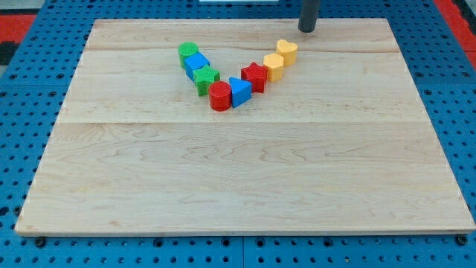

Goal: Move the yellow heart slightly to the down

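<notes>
Desk [245, 179] surface is a pale wooden board carrying eight blocks in a V-shaped chain near its top edge. No fingers exist on this rig, so no open or closed state applies; the arm ends in a dark rod.

Landmark: the yellow heart [287, 51], which forms the upper right end of the V. The rod stands above and just right of the heart, and my tip [308, 30] rests near it but apart from it. This placement probably suits a push toward the view's bottom, though the tip likely needs to centre above the heart first.

Below-left of the heart and touching it sits a second yellow block [274, 67], shape unclear. Further below-left follow the red star [255, 75], the blue triangle [239, 91] and the red cylinder [220, 96]. Left of the heart, the other branch holds the green star-like block [206, 77], the blue block [196, 63] and the green cylinder [188, 51].

The rod's upper part is cut off by the frame. Contact between neighbouring blocks hides their facing sides.
</notes>
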Motion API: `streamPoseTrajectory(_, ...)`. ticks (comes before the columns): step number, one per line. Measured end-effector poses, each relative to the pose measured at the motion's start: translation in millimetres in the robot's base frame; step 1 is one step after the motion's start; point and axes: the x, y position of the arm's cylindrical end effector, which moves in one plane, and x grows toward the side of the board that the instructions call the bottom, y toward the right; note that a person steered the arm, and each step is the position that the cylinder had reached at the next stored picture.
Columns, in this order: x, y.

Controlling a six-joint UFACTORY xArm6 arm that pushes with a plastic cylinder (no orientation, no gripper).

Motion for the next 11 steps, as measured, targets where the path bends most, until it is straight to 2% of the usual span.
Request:
streamPoseTrajectory(2, 26.0, -10.2)
streamPoseTrajectory(11, 35.0, -64.5)
